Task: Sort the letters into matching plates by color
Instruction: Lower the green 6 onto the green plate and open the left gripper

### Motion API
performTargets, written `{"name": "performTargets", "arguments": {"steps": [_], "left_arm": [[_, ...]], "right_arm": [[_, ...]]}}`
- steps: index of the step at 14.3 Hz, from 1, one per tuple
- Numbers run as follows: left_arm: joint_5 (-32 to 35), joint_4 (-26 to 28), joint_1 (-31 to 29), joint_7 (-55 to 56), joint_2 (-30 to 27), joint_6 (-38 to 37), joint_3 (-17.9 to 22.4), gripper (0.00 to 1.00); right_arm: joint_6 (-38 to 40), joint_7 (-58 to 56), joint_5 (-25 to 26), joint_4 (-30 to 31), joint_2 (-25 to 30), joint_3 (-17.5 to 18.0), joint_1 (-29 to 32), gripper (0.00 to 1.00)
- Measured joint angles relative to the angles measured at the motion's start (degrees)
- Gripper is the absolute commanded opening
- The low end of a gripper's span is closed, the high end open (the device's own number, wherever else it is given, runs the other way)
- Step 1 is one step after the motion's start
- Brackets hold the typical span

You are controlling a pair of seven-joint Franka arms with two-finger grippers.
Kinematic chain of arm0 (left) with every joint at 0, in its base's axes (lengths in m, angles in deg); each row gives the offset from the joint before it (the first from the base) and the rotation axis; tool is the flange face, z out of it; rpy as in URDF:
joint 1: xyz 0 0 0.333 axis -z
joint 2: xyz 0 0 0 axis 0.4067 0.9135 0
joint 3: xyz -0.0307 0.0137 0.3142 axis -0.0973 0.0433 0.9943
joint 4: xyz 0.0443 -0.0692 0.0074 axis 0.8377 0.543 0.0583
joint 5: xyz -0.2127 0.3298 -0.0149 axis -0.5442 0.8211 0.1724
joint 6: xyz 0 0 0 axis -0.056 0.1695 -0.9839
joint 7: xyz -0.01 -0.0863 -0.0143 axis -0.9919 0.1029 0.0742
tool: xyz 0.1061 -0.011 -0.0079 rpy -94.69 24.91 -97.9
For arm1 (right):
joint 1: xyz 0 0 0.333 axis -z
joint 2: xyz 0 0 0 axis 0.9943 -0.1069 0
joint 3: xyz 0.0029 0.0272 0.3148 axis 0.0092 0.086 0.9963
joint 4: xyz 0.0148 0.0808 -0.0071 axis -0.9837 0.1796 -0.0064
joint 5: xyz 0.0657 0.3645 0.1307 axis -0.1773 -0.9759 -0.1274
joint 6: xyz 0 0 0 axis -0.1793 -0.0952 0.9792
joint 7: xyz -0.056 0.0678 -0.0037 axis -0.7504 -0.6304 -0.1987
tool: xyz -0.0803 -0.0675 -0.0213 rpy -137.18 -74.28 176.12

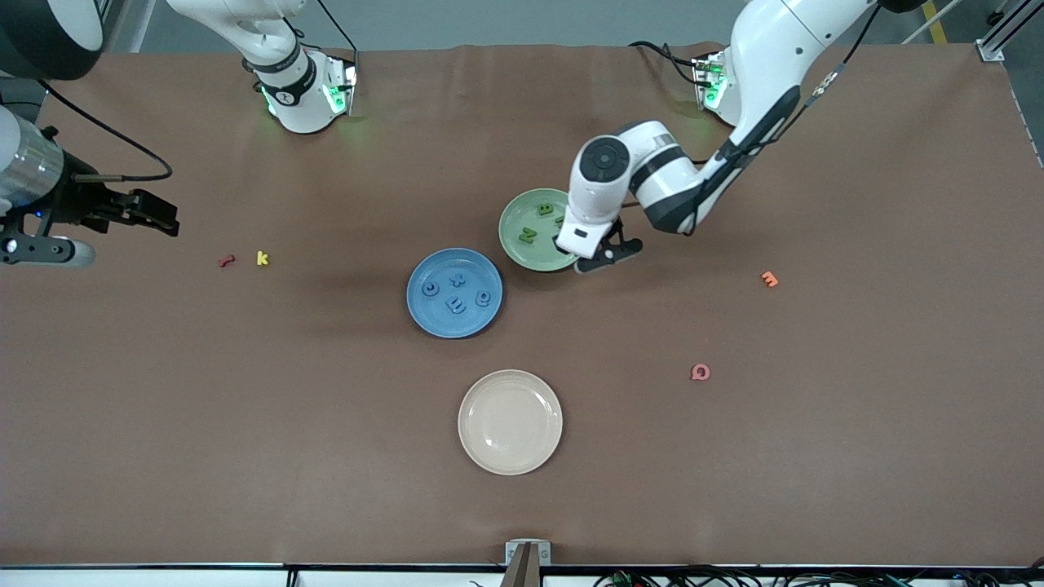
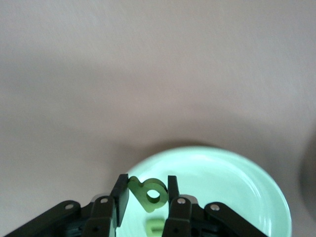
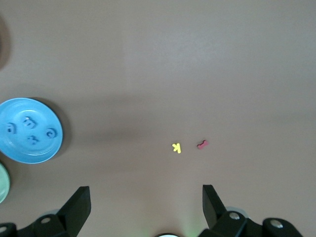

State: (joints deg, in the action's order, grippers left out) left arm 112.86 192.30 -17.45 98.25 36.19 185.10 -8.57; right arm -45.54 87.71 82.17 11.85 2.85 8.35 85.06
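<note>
Nearby: cream plate (image 1: 510, 421), pink letter (image 1: 700, 372), orange letter (image 1: 769, 280).

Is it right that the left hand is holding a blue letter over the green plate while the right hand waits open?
Not quite. The letter in the left hand is green, not blue; the left wrist view shows it pinched between the fingers over the green plate. The rest stands: the right hand waits open over the table at the right arm's end.
</note>
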Motion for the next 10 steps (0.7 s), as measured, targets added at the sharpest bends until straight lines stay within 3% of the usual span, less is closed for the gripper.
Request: {"name": "performTargets", "arguments": {"steps": [4,10], "left_arm": [[-0.22,-0.76,4.75,3.81,1.82,-0.15,0.12,0.25],[-0.22,-5.52,6.23,4.54,6.25,-0.15,1.00,0.27]], "right_arm": [[0.64,0.00,-0.98,-0.02,0.65,-1.20,0.03,1.00],[1.00,0.01,-1.09,-2.75,0.68,-1.27,0.04,1.00]]}}
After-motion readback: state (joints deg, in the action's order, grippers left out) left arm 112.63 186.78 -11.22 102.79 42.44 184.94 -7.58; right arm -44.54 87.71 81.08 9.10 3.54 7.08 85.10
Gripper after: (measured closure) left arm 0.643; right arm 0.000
